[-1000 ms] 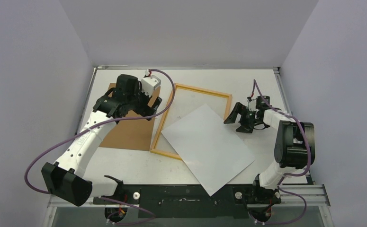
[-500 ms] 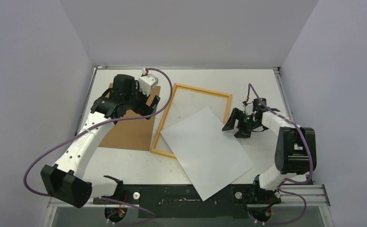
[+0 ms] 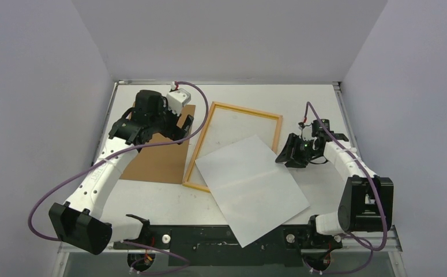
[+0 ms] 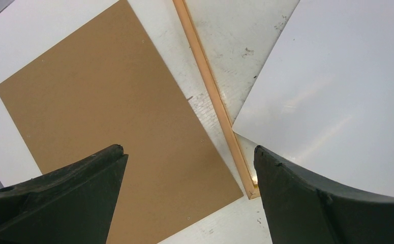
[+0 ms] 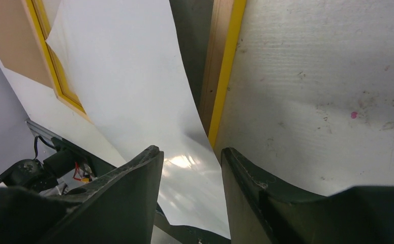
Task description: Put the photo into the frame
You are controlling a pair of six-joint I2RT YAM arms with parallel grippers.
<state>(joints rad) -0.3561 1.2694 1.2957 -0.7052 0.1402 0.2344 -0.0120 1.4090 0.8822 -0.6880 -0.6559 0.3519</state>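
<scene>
Brown backing panel (image 4: 108, 112) lies flat just left of the frame (image 3: 241, 107). Photo (image 3: 250, 184), white side up, lies skewed over the frame's near right corner. Left claw (image 4: 188, 152) is spread wide above the panel. Right claw (image 5: 190, 151) shows a narrow gap at the photo's edge; grip cannot be told. Scuffed white surface (image 3: 319, 104), pale walls (image 3: 221, 34).

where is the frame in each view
Top external: frame at centre, between the arms.
Left wrist: its rail running diagonally down the middle.
Right wrist: yellow-edged rail upper centre, another at left.
Shared landmark: the white photo overlapping it.
</scene>
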